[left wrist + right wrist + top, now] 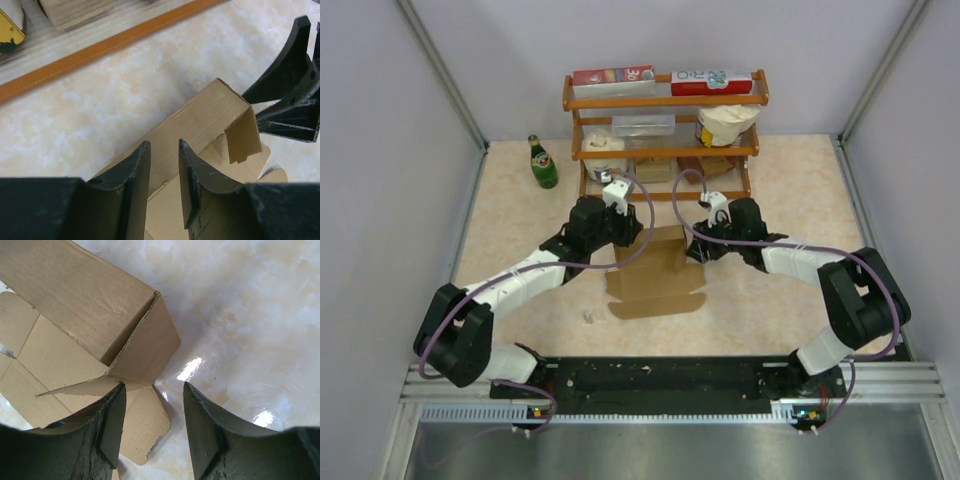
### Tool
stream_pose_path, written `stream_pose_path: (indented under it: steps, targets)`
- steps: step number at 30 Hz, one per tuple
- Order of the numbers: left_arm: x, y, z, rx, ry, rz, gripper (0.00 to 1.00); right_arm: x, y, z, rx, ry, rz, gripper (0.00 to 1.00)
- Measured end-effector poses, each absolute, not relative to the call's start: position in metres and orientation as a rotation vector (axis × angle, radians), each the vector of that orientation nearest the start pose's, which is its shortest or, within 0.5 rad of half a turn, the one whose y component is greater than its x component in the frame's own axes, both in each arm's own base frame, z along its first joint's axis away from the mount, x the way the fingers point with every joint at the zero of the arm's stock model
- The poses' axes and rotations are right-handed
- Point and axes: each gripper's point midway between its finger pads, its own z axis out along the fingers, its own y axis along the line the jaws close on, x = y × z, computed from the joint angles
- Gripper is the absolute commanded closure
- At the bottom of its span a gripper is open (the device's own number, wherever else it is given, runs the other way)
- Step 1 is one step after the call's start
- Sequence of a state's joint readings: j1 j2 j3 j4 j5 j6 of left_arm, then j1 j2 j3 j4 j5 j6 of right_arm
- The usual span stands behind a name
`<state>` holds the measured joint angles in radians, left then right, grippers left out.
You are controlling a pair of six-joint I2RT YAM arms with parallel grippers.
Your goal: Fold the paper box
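Tabletop (510, 230) w/ box (655, 268) half-up, mid-fold; L gripper (164, 145) & R gripper (154, 387) unclenched, empty; next prob. needs flap (243, 142) tucked in.

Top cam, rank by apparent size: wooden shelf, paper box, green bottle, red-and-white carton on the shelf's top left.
1. wooden shelf
2. paper box
3. red-and-white carton
4. green bottle
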<state>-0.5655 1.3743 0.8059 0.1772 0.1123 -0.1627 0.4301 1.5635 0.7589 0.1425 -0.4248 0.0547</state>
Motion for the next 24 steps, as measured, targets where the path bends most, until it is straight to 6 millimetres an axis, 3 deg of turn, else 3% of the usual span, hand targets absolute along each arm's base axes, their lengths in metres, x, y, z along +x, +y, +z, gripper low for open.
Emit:
stream_pose_path:
  steps: [6,11,19,24]
  targets:
    - [0.361,-0.232,0.169,0.400,1.951,-0.541,0.60,0.315,0.233,0.062,-0.681,2.166,0.764,0.49]
    - [0.377,-0.215,0.151,0.350,2.005,-0.494,0.49,0.309,0.240,0.062,-0.720,2.145,0.790,0.47]
    - [0.376,-0.213,0.127,0.353,2.075,-0.477,0.32,0.311,0.244,0.066,-0.744,2.107,0.793,0.44]
    - [0.375,-0.211,0.123,0.348,2.091,-0.466,0.30,0.312,0.245,0.068,-0.744,2.098,0.793,0.44]
